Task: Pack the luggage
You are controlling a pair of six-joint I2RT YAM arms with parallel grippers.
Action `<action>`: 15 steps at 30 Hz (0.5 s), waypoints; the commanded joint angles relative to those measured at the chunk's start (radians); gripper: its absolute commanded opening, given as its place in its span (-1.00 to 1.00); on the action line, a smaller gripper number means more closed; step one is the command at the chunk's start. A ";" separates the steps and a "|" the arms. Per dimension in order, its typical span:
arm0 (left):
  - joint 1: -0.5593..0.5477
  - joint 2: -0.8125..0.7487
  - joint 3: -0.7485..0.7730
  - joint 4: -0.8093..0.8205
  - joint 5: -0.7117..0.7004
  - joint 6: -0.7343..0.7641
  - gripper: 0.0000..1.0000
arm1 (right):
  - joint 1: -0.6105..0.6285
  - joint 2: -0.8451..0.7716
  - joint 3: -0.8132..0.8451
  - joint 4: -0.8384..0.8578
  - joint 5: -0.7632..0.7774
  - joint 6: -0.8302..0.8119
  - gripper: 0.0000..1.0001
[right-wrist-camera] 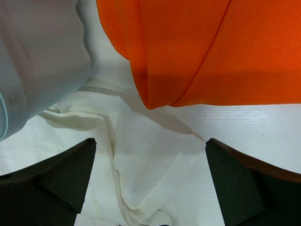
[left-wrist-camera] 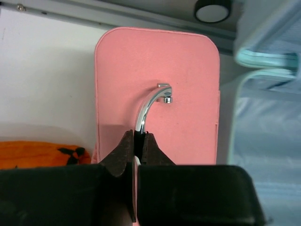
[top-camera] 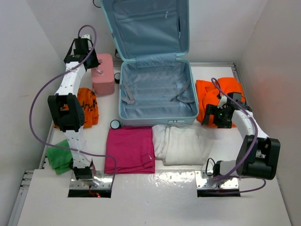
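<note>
The right claw point(right-wrist-camera: 150, 141) hangs spread wide, gripping nothing, over the far right corner of a white cloth point(right-wrist-camera: 141, 183) where it meets the fold of an orange cloth point(right-wrist-camera: 211, 47). The left claw point(left-wrist-camera: 138, 141) is far off at the back left, pressed together on the chrome handle point(left-wrist-camera: 148, 106) atop a pink case point(left-wrist-camera: 178, 61). Nearest the arm bases, a green cloth point(top-camera: 59, 155) lies at the left edge of the table point(top-camera: 155, 188). Right of it a folded magenta cloth point(top-camera: 130, 149) touches the white cloth along one side. Just beyond the magenta cloth's far left corner sits a small black disc point(top-camera: 115, 124). Farther back on the left, an orange cloth with a black print point(top-camera: 89, 106) lies partly under the left arm. The plain orange cloth is heaped on the right, just beside the luggage point(top-camera: 155, 96). The luggage lies open in the middle of the table, its near rim just beyond the magenta and white cloths, blue lining and straps showing. Its lid point(top-camera: 146, 28) stands upright at the back. The pink case stands just left of the luggage's far left corner.
</note>
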 commanded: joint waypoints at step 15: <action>-0.127 -0.289 0.133 -0.005 -0.010 0.009 -1.00 | -0.011 -0.044 -0.011 0.014 -0.042 0.010 0.98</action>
